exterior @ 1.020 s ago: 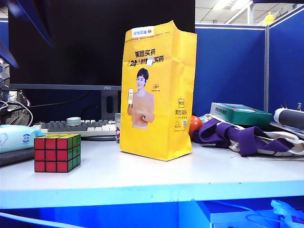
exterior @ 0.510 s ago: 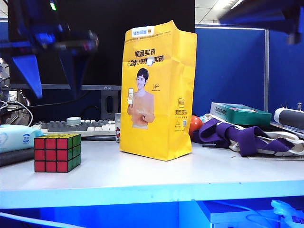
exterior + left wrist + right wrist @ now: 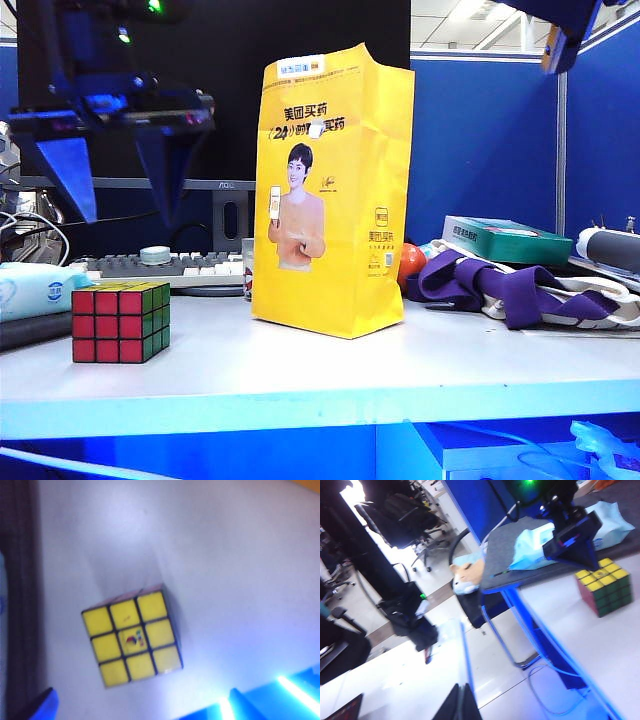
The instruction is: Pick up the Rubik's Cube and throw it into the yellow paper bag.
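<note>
1. The cube sits flat on the white table, near its front edge and well to the left of the bag, not touching it.
2. It shows a red face to the front, a green face toward the bag and a yellow face on top.
3. The bag stands upright on the table, its printed side to the front and its top open.
4. The left gripper hangs in the air directly above the cube, well clear of it, fingers pointing down.
5. Its jaws are spread wide with nothing between them.
6. The left wrist view looks straight down on the cube's yellow top, with a blue fingertip at each side of it.
7. The right gripper is high up, well to the right of the bag; only a piece of that arm shows above the blue partition.
8. Its dark fingertips lie close together, with nothing held.
9. A keyboard lies behind the cube.
</note>
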Tool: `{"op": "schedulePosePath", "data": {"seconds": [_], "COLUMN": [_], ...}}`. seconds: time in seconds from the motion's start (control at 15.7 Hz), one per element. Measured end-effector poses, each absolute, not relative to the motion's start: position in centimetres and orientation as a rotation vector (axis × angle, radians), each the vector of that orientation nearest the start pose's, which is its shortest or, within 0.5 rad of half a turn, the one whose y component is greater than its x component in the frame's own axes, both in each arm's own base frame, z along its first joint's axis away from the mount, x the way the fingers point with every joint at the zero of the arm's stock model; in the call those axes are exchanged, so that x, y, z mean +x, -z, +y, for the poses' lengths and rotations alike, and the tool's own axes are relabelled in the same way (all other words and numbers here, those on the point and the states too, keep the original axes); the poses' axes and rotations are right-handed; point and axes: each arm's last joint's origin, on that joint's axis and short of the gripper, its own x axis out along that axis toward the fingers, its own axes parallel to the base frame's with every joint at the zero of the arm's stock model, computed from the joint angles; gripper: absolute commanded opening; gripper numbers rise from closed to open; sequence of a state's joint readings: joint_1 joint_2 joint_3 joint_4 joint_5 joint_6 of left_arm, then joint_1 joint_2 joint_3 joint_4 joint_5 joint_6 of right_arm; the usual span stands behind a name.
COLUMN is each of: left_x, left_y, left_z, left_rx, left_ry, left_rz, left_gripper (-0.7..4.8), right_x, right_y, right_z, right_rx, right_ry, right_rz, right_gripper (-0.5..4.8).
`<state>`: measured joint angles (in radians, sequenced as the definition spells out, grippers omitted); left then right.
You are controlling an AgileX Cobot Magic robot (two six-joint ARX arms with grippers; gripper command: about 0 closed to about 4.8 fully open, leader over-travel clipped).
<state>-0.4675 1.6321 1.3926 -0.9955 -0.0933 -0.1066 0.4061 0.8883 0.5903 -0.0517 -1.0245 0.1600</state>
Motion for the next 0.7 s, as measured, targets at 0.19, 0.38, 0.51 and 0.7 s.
{"op": "schedulePosePath", "data": {"seconds": [0.19, 0.38, 0.51, 0.7], "left_x": [30.0, 31.1, 31.6, 32.0], "left_y": [-25.4, -22.7, -22.2, -19.1], "left_z": [-14.8, -15.4, -15.6, -15.8], "left_rx": [0.213, 0.188, 0.191, 0.207], "left_ry": [0.214, 0.157, 0.139, 0.120], "left_rz": [1.260, 1.336, 1.336, 1.434], "left_gripper": [4.79, 4.79, 4.79, 4.79], "right_x": [16.0, 16.1, 16.1, 16.1], "right_y": [-26.5, -26.2, -26.1, -26.1], "right_z": [9.5, 9.4, 9.4, 9.4], "right_rx": [0.220, 0.197, 0.198, 0.199], "right_ry": [-1.347, -1.309, -1.307, -1.308], "right_rz": [0.458, 0.463, 0.470, 0.474], "right_gripper": [-0.01, -0.01, -0.01, -0.01]}}
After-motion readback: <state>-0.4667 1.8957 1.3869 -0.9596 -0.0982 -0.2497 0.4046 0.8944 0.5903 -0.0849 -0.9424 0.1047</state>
